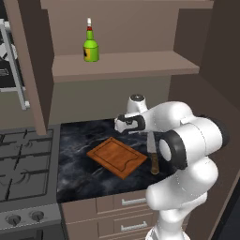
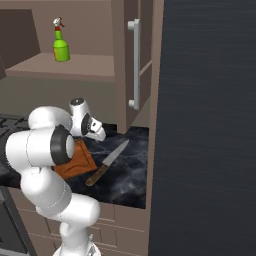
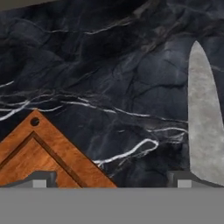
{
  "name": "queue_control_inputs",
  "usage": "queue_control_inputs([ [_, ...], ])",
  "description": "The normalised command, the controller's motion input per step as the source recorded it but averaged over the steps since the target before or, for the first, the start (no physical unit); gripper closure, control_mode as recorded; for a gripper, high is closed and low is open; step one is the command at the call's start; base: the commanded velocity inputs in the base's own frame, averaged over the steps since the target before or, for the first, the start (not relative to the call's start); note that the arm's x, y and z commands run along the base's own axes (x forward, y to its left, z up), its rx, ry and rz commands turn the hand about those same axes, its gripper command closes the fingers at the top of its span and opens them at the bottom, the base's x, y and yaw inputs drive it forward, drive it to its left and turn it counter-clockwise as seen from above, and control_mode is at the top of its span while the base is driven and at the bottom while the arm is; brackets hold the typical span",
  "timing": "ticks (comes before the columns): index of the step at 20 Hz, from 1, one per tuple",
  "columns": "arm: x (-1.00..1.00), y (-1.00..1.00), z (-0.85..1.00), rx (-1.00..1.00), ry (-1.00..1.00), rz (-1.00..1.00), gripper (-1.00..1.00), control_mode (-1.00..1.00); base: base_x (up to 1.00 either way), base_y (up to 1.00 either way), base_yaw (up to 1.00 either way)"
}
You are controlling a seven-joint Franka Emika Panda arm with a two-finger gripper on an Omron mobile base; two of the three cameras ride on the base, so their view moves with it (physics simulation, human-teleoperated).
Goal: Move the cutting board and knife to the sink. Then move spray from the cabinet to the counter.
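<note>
The reddish-brown cutting board [image 1: 117, 157] [image 2: 76, 161] lies flat on the black marble counter [image 1: 79, 180] [image 2: 131, 177]. To its right lies the knife [image 1: 152, 152] [image 2: 107, 163], blade pointing at the back wall. My gripper [image 1: 125, 127] [image 2: 99, 134] hangs open above the counter behind them, with nothing between its fingers. In the hand view the gripper [image 3: 112, 178] spans bare counter [image 3: 109, 65], with the board's corner [image 3: 39, 153] at lower left and the knife blade [image 3: 203, 118] at right. The green spray [image 1: 91, 47] [image 2: 61, 45] stands upright on the cabinet shelf [image 1: 136, 65] [image 2: 75, 67]. The sink is out of view.
A gas stove [image 1: 23, 159] adjoins the counter on the left. The open cabinet door [image 1: 28, 70] hangs above its edge. Another door with a silver handle [image 2: 134, 65] and a tall dark panel [image 2: 210, 125] close off the right side. Drawers [image 1: 126, 201] sit below the counter.
</note>
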Motion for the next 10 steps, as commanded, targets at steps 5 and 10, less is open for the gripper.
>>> queue_control_inputs([
  [5, 0.09, 0.00, -0.34, 0.01, 0.00, -0.03, -1.00, -1.00, 0.00, 0.00, 0.00],
  [10, 0.14, 0.00, -0.29, 0.01, 0.00, -0.03, -1.00, -1.00, 0.00, 0.00, 0.00],
])
